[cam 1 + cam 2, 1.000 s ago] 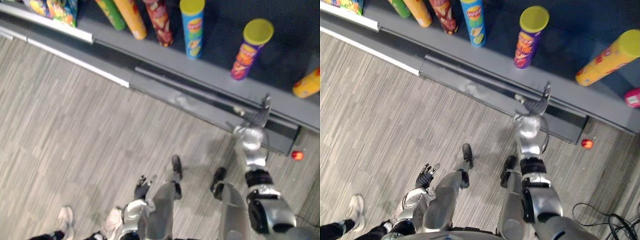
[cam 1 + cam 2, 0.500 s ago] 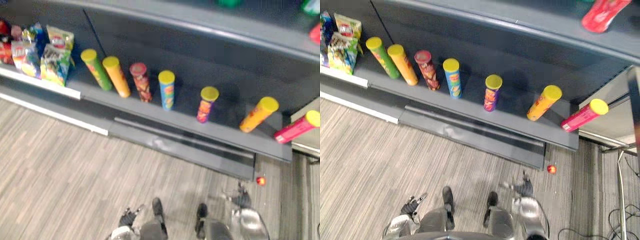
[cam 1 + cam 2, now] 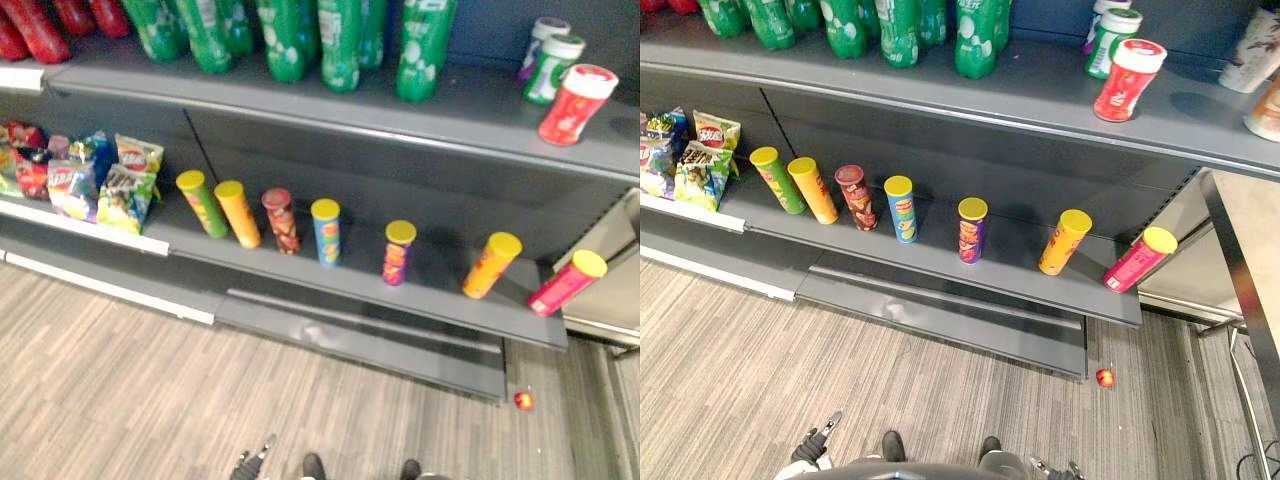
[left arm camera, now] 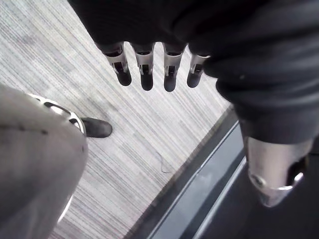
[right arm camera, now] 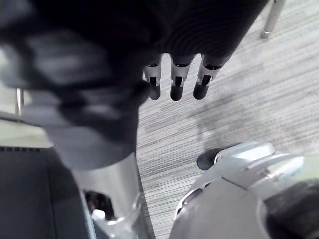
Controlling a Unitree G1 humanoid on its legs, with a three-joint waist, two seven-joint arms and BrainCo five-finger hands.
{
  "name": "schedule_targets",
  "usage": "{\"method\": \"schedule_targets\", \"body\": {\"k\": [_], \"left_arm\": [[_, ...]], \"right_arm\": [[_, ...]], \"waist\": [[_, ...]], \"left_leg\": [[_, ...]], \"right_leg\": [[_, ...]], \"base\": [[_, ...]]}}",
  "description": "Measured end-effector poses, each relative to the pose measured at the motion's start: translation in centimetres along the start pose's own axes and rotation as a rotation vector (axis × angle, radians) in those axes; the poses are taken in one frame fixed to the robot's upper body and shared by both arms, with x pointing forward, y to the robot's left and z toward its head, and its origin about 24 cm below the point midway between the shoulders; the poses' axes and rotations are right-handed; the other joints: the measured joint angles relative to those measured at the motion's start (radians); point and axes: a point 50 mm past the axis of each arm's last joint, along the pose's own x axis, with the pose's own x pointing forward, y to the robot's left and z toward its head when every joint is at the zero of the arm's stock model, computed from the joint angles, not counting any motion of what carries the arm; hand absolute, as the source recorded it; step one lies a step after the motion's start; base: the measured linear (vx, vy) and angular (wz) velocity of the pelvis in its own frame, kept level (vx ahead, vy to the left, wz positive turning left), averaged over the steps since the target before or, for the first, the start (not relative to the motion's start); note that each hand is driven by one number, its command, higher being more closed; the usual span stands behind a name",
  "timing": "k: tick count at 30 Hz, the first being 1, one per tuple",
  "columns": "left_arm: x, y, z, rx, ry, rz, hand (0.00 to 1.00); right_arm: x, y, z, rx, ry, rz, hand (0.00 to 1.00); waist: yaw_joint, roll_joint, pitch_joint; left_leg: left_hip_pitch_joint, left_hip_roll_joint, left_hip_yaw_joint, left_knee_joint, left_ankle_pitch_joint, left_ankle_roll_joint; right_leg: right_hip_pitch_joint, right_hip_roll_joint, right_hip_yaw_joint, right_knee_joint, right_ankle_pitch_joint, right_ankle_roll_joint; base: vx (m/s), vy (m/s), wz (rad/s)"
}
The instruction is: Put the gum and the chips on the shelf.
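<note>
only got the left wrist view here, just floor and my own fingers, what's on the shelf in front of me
Observer: Seven chip cans line the lower shelf.
Operator: anything higher up
Observer: A red tub with a white lid, likely gum, stands on the upper shelf, right of green bottles.
Operator: am i carrying anything on the other side
Observer: No, the right hand has straight fingers and holds nothing.
</note>
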Motion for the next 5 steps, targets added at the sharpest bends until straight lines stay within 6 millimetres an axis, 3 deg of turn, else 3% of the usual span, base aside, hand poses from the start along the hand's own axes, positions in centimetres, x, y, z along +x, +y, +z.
{"method": "schedule_targets", "body": {"k": [5], "left_arm": [[-0.2,-0.5,-0.7,-0.02,0.018,-0.012,0.0]], "right_arm": [[-0.06,-0.4,-0.33,0.042,0.015,-0.006,0.0]], "waist": [[0.001,0.013,-0.015]], "left_leg": [[0.026,0.005,0.006,0.0,-0.014,-0.004]], "right_leg": [[0.033,0.006,0.0,-0.016,0.0,0.001]], "base": [[0.02,-0.002,-0.02]]}}
